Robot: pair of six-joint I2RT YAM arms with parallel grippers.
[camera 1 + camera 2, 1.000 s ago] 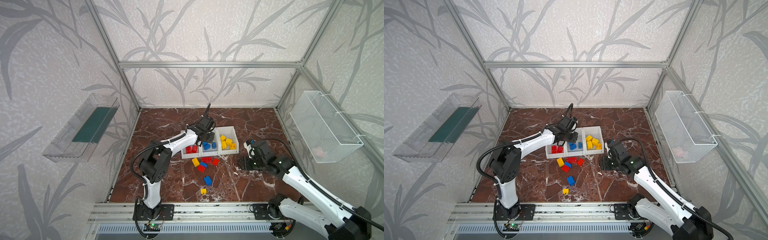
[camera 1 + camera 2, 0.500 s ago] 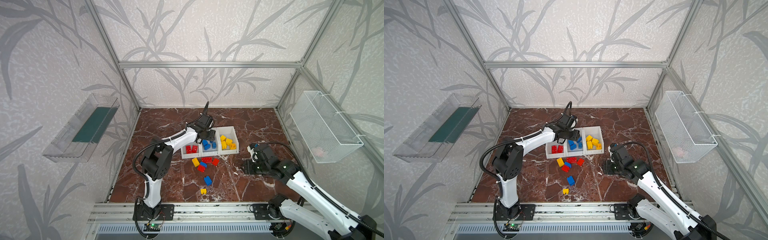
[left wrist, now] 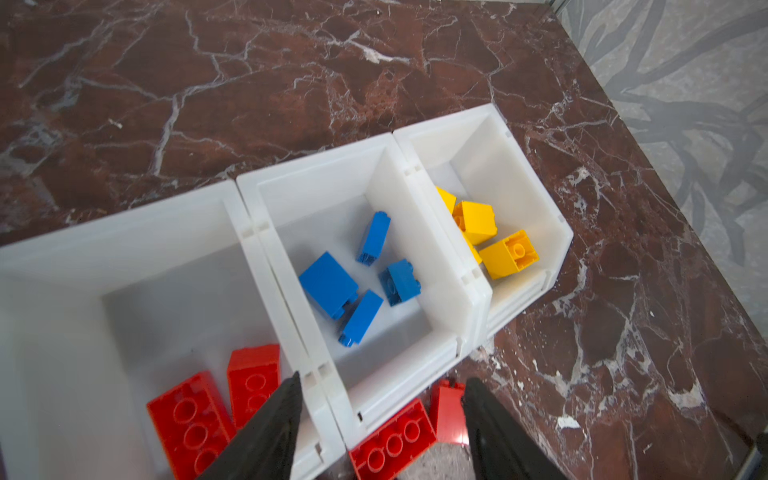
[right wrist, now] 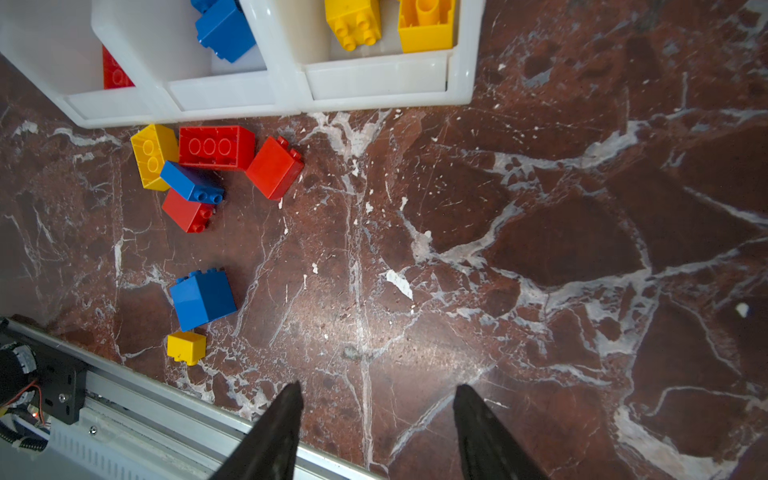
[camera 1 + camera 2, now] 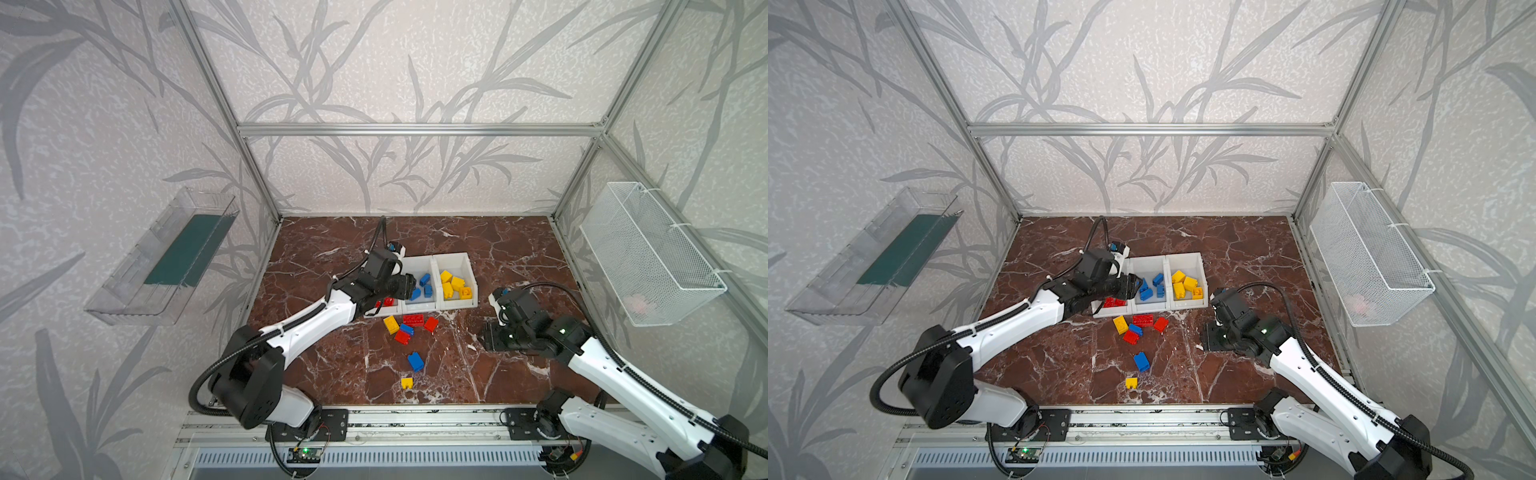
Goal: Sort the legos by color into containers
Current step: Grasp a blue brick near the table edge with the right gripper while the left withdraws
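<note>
Since your left fingers hang apart, empty, above the dividing wall of the white bins, lowering could jolt them; your right fingers gape empty too.

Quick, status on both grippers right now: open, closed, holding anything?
Left gripper: open, holding nothing.
Right gripper: open, holding nothing.

Three joined bins in row mid-floor, bricks in each. Loose brick cluster just before bins — two stray bricks nearer front rail. Left gripper above left-middle bin divide; right gripper right of cluster, well apart.
</note>
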